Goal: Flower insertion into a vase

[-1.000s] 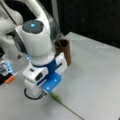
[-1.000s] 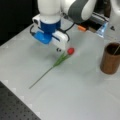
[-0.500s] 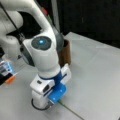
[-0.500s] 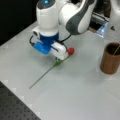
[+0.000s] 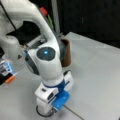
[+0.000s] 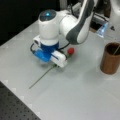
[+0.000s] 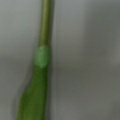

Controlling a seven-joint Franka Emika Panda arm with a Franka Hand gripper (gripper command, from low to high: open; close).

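Wrist view shows almost nothing but the green stem (image 7: 42, 62) of the flower, lying against the pale table (image 7: 85, 62) and filling the frame, with a lighter node partway along it and a thicker green part towards the bottom edge; no fingers appear there. The flower is not yet in the vase: in a front view its red bloom (image 6: 70, 51) lies on the table top (image 6: 82, 92) just beside the arm's hand, and its thin stalk runs out from under the hand towards that view's lower left. The vase (image 6: 110, 58), a dark brown cylinder, stands upright well apart from the flower at that view's right, with what looks like a thin stem already leaning in its mouth, though I cannot be sure. In a front view the vase (image 5: 66, 53) stands behind the arm, partly hidden. So the insertion is, as I judge it, still at the picking-up stage. The gripper (image 6: 51, 63) points straight down, set low over the stalk near the bloom, the white wrist upright above it and the upper arm bending away towards that view's top right. Whether its fingers are spread or closed on the stalk I cannot tell, since the hand's body hides them.
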